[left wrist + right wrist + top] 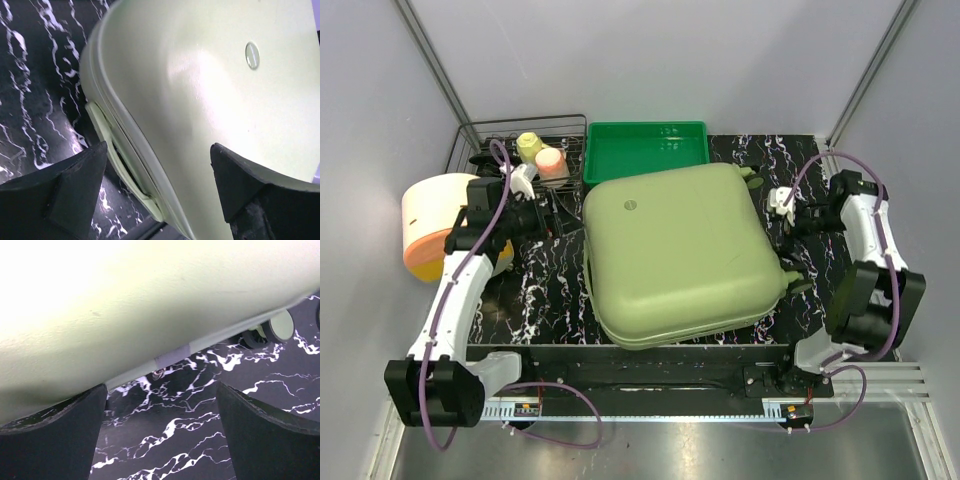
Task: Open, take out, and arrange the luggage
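The luggage [680, 250] is a large pale olive-green suitcase lying flat and closed in the middle of the table. My left gripper [560, 215] is open and empty just off the suitcase's left edge. In the left wrist view the gripper [157, 175] looks at the shell [210, 100] and its side handle [115, 150], with the jaws wide apart. My right gripper [792, 218] is open and empty just off the right edge. In the right wrist view the gripper [160, 430] is over bare table below the shell [125, 305], with a green wheel [277, 327] at the right.
A bright green tray [648, 150] stands behind the suitcase. A wire basket [525, 150] with small cups stands at the back left. A round orange-and-white container [430, 240] lies at the far left. The table top [545, 290] is black marble pattern.
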Controlling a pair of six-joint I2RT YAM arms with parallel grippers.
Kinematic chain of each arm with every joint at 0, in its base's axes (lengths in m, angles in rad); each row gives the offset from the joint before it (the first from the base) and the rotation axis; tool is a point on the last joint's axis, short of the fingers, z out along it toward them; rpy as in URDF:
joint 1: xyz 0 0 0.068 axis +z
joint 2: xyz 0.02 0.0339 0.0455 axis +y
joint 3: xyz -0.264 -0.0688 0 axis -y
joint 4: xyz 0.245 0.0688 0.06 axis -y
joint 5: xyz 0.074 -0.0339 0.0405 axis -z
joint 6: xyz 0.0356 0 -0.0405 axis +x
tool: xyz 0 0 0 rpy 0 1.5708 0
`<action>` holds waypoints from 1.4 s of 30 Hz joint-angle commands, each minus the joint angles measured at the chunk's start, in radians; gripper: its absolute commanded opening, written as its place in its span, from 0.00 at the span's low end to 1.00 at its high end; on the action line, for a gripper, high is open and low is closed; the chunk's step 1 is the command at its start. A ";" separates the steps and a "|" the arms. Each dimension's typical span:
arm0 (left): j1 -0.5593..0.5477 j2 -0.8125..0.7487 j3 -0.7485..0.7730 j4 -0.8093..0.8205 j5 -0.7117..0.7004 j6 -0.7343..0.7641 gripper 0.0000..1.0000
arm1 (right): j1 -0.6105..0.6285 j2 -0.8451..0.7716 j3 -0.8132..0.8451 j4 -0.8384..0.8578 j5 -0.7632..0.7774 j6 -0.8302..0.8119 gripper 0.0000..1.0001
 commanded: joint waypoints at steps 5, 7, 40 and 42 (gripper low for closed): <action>-0.099 0.206 0.104 -0.026 0.179 0.025 0.88 | 0.085 -0.231 -0.138 -0.373 -0.055 -0.057 1.00; -0.128 0.276 0.193 -0.079 0.190 0.046 0.85 | 0.117 -0.259 -0.170 -0.367 -0.076 -0.029 1.00; -0.110 0.390 0.560 -0.351 0.116 0.548 0.88 | -0.094 -0.179 -0.452 -0.419 -0.374 -0.569 0.87; -0.113 0.383 0.546 -0.327 0.111 0.531 0.88 | -0.044 -0.184 -0.474 -0.416 -0.376 -0.590 0.87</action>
